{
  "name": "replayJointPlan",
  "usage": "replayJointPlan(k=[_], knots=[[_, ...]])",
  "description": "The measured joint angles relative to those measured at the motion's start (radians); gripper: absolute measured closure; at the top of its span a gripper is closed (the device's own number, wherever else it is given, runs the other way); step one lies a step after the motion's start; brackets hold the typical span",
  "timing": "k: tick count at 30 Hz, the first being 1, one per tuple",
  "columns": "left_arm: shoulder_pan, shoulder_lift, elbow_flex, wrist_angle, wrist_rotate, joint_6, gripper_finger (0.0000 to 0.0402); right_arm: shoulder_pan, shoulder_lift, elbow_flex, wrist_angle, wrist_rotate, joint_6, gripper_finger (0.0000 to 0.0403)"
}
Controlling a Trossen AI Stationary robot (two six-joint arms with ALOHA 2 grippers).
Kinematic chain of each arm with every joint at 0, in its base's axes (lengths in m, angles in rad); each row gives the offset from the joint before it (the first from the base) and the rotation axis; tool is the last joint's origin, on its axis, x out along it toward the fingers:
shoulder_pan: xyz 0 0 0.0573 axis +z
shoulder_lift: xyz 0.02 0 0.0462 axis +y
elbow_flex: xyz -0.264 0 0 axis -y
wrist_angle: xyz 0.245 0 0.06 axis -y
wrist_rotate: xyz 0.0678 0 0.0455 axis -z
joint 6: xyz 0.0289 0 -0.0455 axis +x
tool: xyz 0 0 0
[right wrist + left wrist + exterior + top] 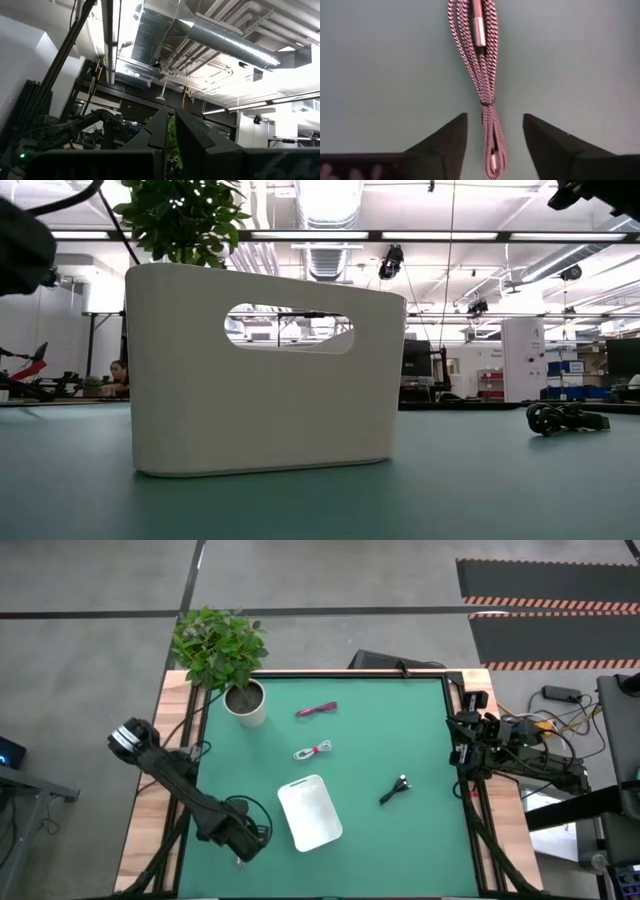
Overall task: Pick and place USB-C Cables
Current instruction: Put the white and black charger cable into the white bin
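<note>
Lying between the left gripper's point(495, 145) spread jaws: grey cable point(485, 85).

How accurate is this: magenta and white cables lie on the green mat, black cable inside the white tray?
Wrong on one point: the high view shows the black cable on the green mat beside the white tray, not inside it. The magenta cable and white cable do lie on the mat.

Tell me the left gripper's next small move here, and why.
Probably lower straight down and close. In the left wrist view the left gripper is open, its fingers either side of a braided cable lying on the green mat, not yet gripping it. The white tray stands close by. The right gripper waits at the table's right edge.
</note>
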Motion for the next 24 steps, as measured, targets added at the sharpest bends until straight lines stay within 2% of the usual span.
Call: replayJointPlan(k=[3,6,20,24], knots=[[0.000,0.014,-0.003,-0.009,0.000,0.001,0.0196,0.000,0.000,0.000,0.000,0.000,0.000,0.0374],[0.001,0.026,-0.009,-0.010,-0.017,0.010,0.0188,0.000,0.000,0.000,0.000,0.000,0.000,0.0374],[0.002,0.042,-0.036,0.000,-0.023,0.016,0.0187,0.000,0.000,0.000,-0.002,0.000,0.010,0.0374],[0.002,0.042,-0.043,0.004,-0.024,0.016,0.0199,0.000,0.000,0.000,-0.003,0.000,0.010,0.0374]])
